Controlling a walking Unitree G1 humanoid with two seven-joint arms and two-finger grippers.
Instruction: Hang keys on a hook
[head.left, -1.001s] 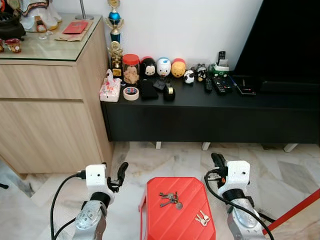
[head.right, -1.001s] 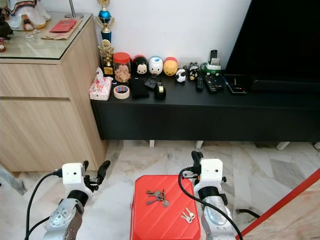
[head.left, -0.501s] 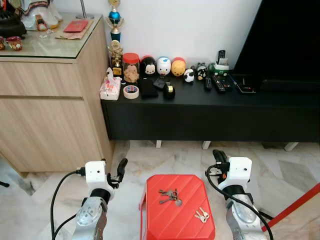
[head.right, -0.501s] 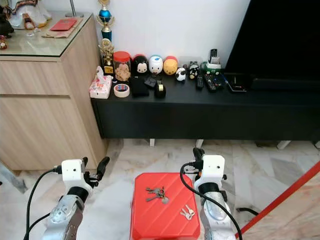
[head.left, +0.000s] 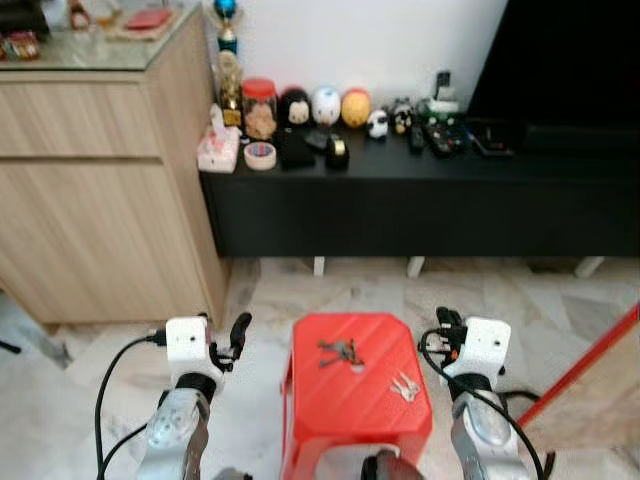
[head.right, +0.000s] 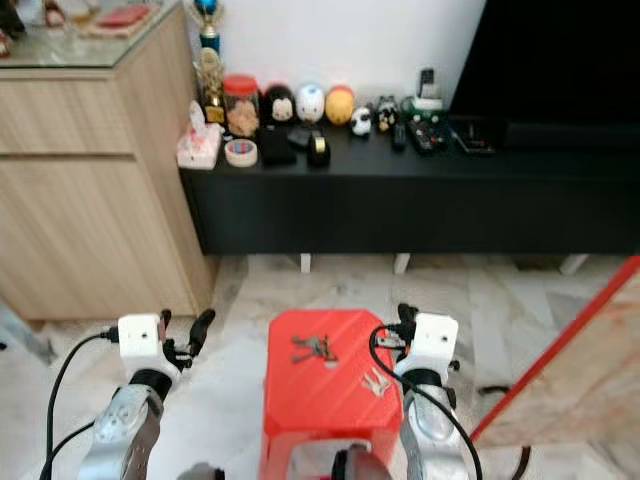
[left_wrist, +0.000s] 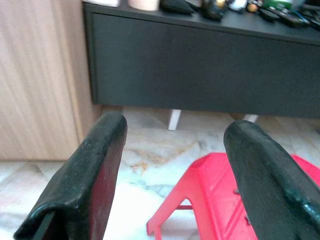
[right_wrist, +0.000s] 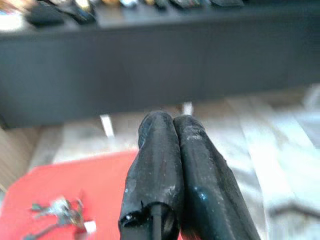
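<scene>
A red plastic stool (head.left: 355, 400) stands on the marble floor between my two arms. A dark bunch of keys (head.left: 340, 350) lies near the back of its seat, and a small pair of silver keys (head.left: 404, 386) lies further front and right. My left gripper (head.left: 238, 330) hovers left of the stool, open with nothing between its fingers (left_wrist: 95, 165). My right gripper (head.left: 447, 322) is off the stool's right edge, shut with nothing in it; in its wrist view the fingers (right_wrist: 160, 160) press together to the right of the dark bunch (right_wrist: 60, 210).
A low black console (head.left: 420, 210) runs along the wall behind the stool, carrying toys, remotes and a tape roll (head.left: 261, 155). A wooden cabinet (head.left: 100, 190) stands at left. A red-edged board (head.left: 590, 360) leans at right.
The whole picture has shifted: the camera has tilted down, so the stool and console sit higher in view. The keys lie where they were. Both grippers keep their state.
</scene>
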